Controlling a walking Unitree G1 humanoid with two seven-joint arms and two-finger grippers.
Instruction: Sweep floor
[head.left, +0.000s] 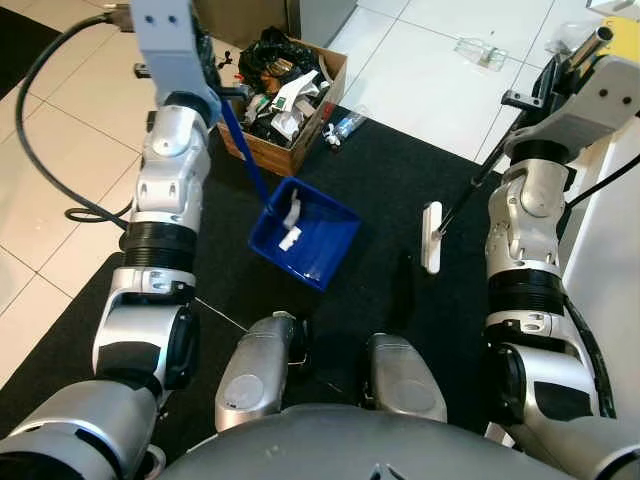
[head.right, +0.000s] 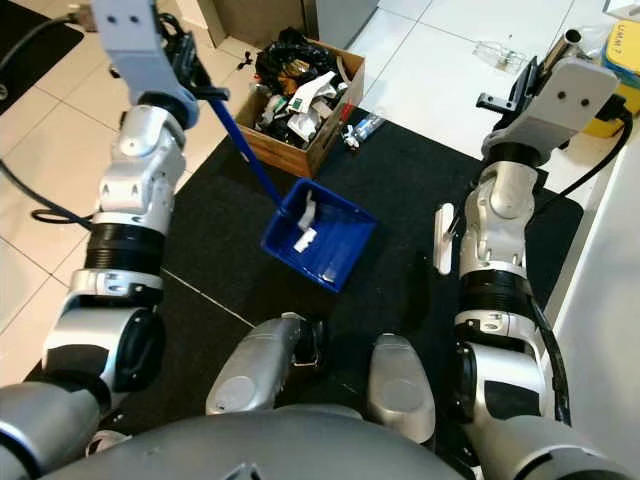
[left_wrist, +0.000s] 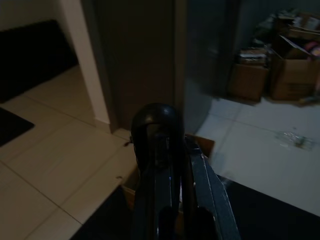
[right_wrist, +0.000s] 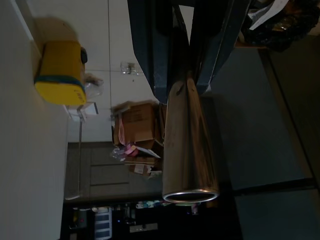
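Left end effector (left_wrist: 165, 165) grips dustpan (head.left: 305, 235) handle; right end effector (right_wrist: 192, 75) grips broom (head.left: 432, 236) on mat (head.left: 390, 180).

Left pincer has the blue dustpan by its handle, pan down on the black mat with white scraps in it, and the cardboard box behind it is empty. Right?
Not quite. The cardboard box is not empty: the left eye view shows it heaped with trash and black bags. The rest holds: the left pincer has the blue dustpan by its handle, pan down on the black mat with white scraps in it.

Silver jointed arms, black cables
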